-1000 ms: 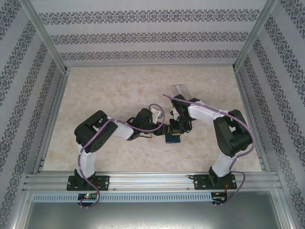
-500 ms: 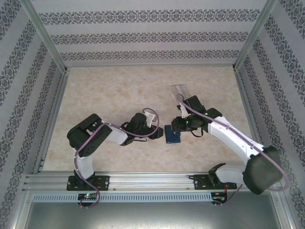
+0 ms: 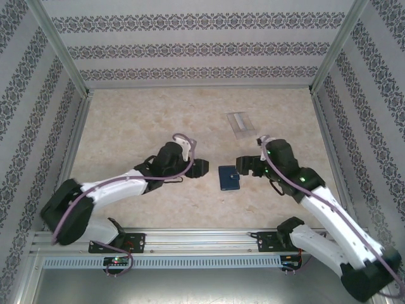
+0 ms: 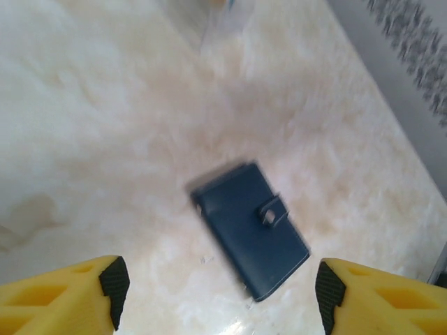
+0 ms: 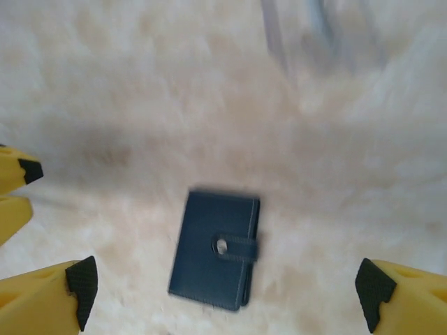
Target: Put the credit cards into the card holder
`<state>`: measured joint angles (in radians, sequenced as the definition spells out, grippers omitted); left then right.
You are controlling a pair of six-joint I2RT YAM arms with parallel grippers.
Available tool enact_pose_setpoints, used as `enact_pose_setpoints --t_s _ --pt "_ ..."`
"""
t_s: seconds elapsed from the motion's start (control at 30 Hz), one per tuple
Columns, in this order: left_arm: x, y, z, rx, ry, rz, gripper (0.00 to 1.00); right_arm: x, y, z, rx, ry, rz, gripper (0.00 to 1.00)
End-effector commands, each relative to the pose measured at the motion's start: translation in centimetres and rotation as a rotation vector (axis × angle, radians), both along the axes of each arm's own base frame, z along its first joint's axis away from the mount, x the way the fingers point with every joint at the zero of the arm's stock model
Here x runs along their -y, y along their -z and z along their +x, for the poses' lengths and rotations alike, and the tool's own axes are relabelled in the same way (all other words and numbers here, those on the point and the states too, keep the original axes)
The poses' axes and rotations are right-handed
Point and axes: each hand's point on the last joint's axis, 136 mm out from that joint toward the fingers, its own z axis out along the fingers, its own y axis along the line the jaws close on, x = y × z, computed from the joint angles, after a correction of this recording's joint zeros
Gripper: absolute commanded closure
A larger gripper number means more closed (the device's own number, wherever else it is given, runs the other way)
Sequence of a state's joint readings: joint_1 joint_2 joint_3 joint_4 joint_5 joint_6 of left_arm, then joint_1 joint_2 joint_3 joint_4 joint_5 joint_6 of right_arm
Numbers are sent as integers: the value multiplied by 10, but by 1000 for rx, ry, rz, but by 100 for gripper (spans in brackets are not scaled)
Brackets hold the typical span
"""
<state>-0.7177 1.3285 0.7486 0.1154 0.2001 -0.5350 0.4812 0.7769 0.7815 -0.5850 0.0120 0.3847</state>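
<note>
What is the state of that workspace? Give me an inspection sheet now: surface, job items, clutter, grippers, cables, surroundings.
Surface: table, cream marbled top, no spills seen.
Job items: card holder closed, clasp tab across its front, lying flat near the table's middle; whether cards are inside cannot be told.
Clutter: clear plastic case lying farther back, apart from the card holder.
Grippers: left gripper open and empty; right gripper open and empty; one on each side of the card holder, neither touching it.
Cables: purple cables run along both arms, looping above the wrists; no snag seen.
Surroundings: patterned walls on three sides; metal rail at the near edge.
</note>
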Motion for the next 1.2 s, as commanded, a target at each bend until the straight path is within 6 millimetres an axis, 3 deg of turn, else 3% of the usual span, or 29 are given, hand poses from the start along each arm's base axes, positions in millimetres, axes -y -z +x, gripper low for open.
enact_pose_setpoints --t_s 0.0,0.03,0.07,0.2,0.33,0.43,0.5,0.57,0.67,0.8,0.87,0.93,1.03,1.17 --pt "-60 -11 -6 4 -153 229 20 16 -40 1 186 58 3 2" --pt "-77 -21 -7 29 -208 257 7 21 -49 -1 232 74 14 2" --pt "-90 -29 -9 58 -258 270 0 25 -57 -3 274 88 31 2" --pt "-136 -62 -24 211 -392 249 0 36 -72 -10 440 131 113 2" --pt "-182 -70 -40 324 -484 360 0 42 -49 -8 570 101 -13 2" --pt "-198 -57 -37 442 -507 472 0 43 -17 3 634 82 -130 2" --pt "-201 -47 -32 527 -505 543 1 65 3 13 629 211 -180 2" --pt "-217 -36 -31 566 -555 648 0 85 20 20 630 324 -216 2" --pt "-230 -24 -26 629 -567 781 0 81 31 25 676 235 -326 2" --pt "-239 6 -9 575 -528 754 0 107 62 35 594 324 -401 2" --pt "-254 22 3 511 -596 666 1 108 68 42 559 307 -373 2" --pt "-269 26 12 493 -669 641 0 114 66 48 566 345 -335 2" --pt "-271 29 28 503 -641 658 1 119 69 61 547 333 -303 2" --pt "-271 37 50 470 -616 642 1 110 70 85 543 278 -263 2"
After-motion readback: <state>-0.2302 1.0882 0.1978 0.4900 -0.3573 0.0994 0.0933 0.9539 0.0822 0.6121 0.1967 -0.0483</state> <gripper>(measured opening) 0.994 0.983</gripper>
